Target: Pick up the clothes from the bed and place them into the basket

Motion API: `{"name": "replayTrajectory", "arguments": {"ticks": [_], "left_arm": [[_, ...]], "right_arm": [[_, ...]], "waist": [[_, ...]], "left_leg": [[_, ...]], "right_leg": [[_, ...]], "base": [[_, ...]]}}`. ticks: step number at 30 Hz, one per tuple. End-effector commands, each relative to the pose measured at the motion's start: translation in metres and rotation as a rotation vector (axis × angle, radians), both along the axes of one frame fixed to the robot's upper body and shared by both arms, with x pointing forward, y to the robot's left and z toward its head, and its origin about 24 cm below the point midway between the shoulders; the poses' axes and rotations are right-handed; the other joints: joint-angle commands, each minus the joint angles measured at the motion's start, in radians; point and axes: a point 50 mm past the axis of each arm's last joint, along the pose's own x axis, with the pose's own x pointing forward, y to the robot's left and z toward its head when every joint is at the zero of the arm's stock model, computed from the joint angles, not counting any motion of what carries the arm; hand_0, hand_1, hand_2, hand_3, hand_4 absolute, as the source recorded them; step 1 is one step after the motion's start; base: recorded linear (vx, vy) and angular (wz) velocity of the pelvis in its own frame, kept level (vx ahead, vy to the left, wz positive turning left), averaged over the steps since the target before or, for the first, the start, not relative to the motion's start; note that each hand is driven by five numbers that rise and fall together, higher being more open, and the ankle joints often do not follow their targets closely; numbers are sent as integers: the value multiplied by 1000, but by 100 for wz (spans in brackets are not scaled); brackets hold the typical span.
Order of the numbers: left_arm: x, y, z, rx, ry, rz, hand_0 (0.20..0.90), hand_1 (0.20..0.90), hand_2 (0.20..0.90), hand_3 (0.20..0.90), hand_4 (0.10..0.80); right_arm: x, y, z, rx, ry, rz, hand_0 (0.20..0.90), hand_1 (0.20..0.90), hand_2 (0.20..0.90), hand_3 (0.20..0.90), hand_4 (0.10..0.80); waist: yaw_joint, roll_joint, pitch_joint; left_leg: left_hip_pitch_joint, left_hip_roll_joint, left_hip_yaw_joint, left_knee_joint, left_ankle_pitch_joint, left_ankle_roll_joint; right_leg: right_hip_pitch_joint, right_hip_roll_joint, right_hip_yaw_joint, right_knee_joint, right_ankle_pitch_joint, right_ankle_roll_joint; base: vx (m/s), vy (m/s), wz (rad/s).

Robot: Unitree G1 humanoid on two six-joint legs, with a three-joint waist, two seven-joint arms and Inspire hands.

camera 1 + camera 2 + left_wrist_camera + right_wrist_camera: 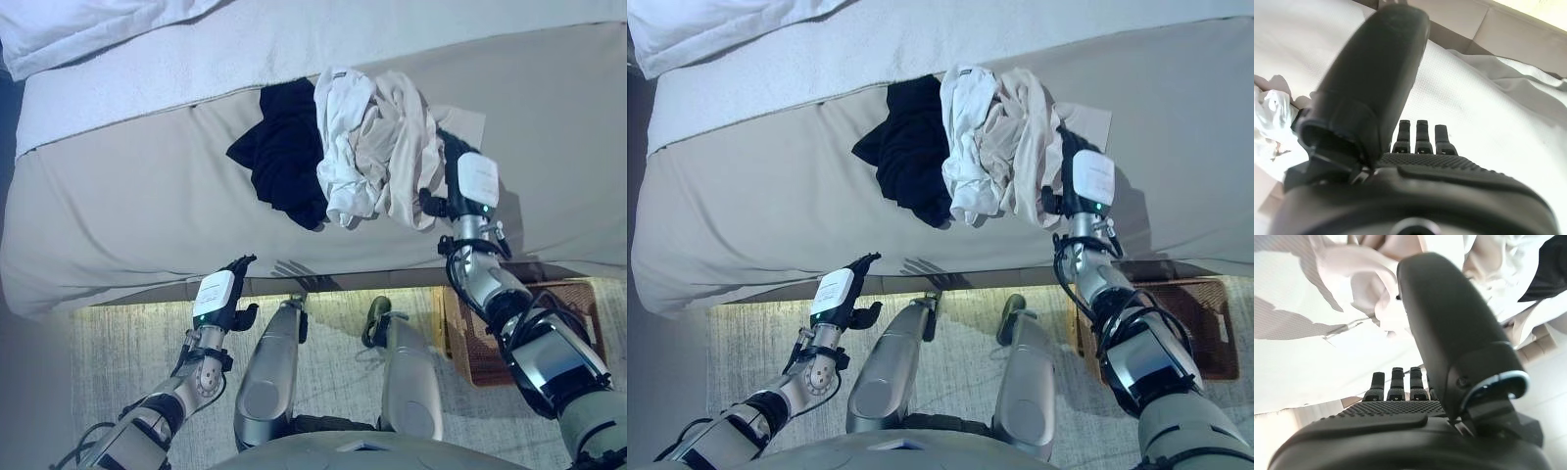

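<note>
The clothes lay in a heap on the bed (118, 206), nearer its front edge than its head; a black garment (284, 152) formed the left part of the heap and a bundle of white and cream garments (377, 147) the right part, the two touching and partly overlapping; the right hand (460, 191) stood at the right side of the pale bundle, against or just beside the cloth; in the right wrist view its fingers (1396, 384) were extended with the thumb standing apart, and no cloth was seen caught between them, though contact with the fabric could not be confirmed; the left hand (225, 299) was held off the front edge of the bed, well apart from the clothes, fingers relaxed and spread, holding nothing; the basket (490, 348), brown and woven, sat on the floor below the front edge of the bed, under the right arm, largely hidden by it; a white pillow (78, 29) lay at the far left corner of the bed
</note>
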Motion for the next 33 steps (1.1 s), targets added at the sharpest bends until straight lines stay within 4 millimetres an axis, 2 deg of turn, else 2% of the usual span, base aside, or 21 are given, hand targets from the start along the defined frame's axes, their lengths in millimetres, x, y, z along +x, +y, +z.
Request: {"name": "replayTrajectory", "arguments": {"ticks": [1, 7, 8, 10, 17, 19, 23, 28, 33], "left_arm": [[3, -5, 17, -77, -131, 15, 900, 900, 900, 900, 800], [15, -11, 31, -109, -197, 12, 900, 900, 900, 900, 800], [16, -11, 32, -113, -208, 12, 900, 900, 900, 900, 800], [18, -12, 38, -128, -248, 12, 900, 900, 900, 900, 800], [20, -12, 50, -148, -319, -4, 900, 900, 900, 900, 800], [21, -11, 54, -160, -348, 0, 900, 900, 900, 900, 800], [24, -10, 65, -163, -411, -9, 900, 900, 900, 900, 800], [27, -4, 79, -170, -481, -10, 900, 900, 900, 900, 800], [32, -2, 91, -199, -545, 7, 900, 900, 900, 900, 800]], "right_arm": [[8, -13, 51, 6, -166, -27, 900, 900, 900, 900, 800], [17, -23, 80, 43, -180, -84, 900, 900, 900, 900, 800], [18, -25, 85, 45, -180, -95, 900, 900, 900, 900, 800], [20, -31, 97, 57, -194, -127, 900, 900, 900, 900, 800], [26, -36, 128, 84, -186, -123, 900, 900, 900, 900, 800], [29, -38, 141, 86, -146, -99, 900, 900, 900, 900, 800], [31, -46, 153, 69, -76, -117, 900, 900, 900, 900, 800], [31, -52, 169, 96, -83, -137, 900, 900, 900, 900, 800], [32, -51, 194, 100, -90, -126, 900, 900, 900, 900, 800]], "waist": [[-3, 3, -67], [-1, 17, -53], [2, 19, -51], [7, 25, -47], [11, 40, -32], [12, 44, -28], [21, 45, -23], [39, 45, -15], [61, 51, -4]], "left_leg": [[-40, -14, 100, 168, -144, 66], [-145, -24, 108, 304, -192, 86], [-151, -28, 105, 337, -230, 85], [-195, -28, 107, 392, -246, 91], [-319, -26, 108, 529, -272, 93], [-363, -24, 110, 576, -283, 95], [-428, -28, 110, 651, -300, 97], [-495, -35, 99, 734, -317, 97], [-568, -43, 93, 803, -325, 94]], "right_leg": [[-9, 46, -1, 42, 24, -33], [-128, 51, 15, 180, -16, -49], [-138, 55, 25, 213, -49, -42], [-188, 55, 30, 263, -63, -47], [-310, 61, 43, 382, -88, -56], [-354, 56, 44, 431, -99, -57], [-412, 50, 43, 502, -114, -58], [-472, 37, 34, 586, -132, -55], [-542, 28, 31, 665, -146, -52]], "base": [[-29, 48, 2], [-11, 45, 4], [62, 13, 7], [22, 14, 4], [-10, 11, -2], [-32, 38, -5], [-9, 4, 7], [7, -24, -6], [-28, -41, 14]]}}
